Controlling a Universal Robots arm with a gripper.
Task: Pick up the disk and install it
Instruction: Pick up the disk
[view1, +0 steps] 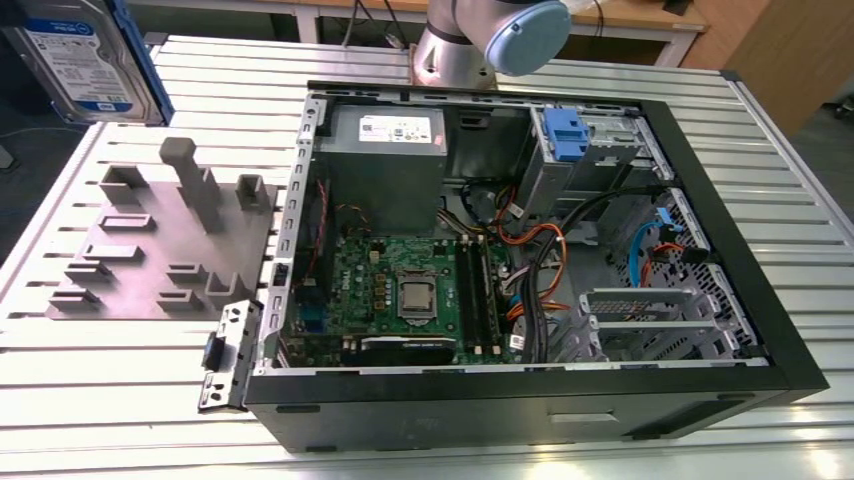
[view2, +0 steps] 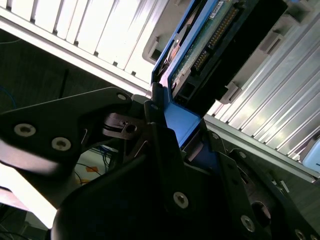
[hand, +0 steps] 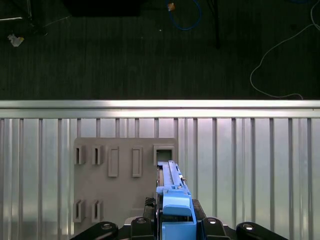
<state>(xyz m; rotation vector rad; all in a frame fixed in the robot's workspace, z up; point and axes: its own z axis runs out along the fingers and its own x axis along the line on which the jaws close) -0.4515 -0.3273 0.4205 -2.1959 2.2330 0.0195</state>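
My worktop (view1: 120, 400) is a silvery metal surface of long parallel slats with dark grooves between them. Toward the exterior view's left, a flat grey fixture plate (view1: 134, 265) with raised blocks and posts lies on it. Just beside the plate, toward the exterior view's right, an open black computer case (view1: 534, 405) lies on its side. A small metal bracket (view1: 224, 355) sits at the case's corner nearest the plate.

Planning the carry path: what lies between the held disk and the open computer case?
In the exterior view, the grey fixture plate with upright posts, on the slatted table, lies between the disk and the computer case.
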